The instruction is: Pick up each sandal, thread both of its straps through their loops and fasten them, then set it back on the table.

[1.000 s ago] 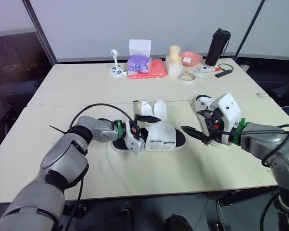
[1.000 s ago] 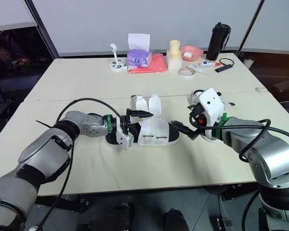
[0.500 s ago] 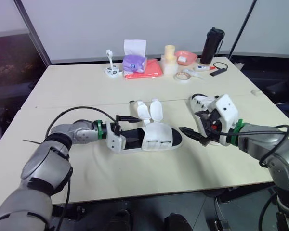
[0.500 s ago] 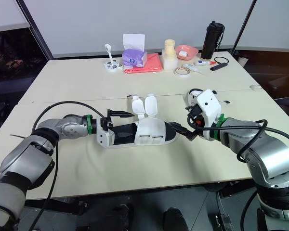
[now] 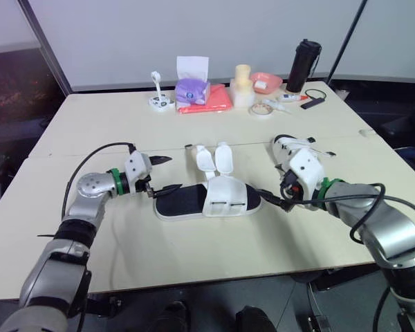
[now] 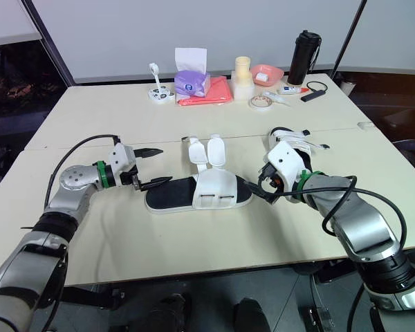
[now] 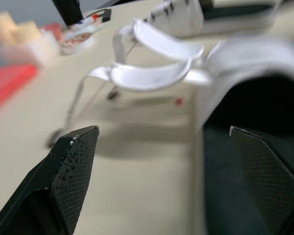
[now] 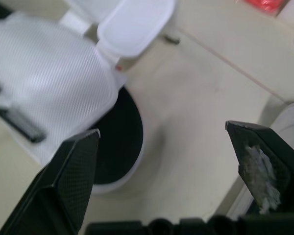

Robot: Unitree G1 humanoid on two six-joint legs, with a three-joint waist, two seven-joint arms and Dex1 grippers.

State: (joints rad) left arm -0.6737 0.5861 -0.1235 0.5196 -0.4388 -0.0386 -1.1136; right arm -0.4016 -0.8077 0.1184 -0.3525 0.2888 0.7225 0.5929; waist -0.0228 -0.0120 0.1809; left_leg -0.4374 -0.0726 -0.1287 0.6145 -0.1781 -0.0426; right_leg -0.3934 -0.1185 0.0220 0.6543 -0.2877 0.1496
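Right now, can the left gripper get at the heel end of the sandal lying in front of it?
Probably yes. The left gripper is open close by the heel of the sandal, and nothing lies between them. The loose straps sit farther along, clear of the heel.

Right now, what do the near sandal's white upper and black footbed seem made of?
White upper band: likely woven mesh fabric, matte, showing a fine ribbed texture. Black footbed: probably foam or rubber, matte with no shine, but the look leaves it open.
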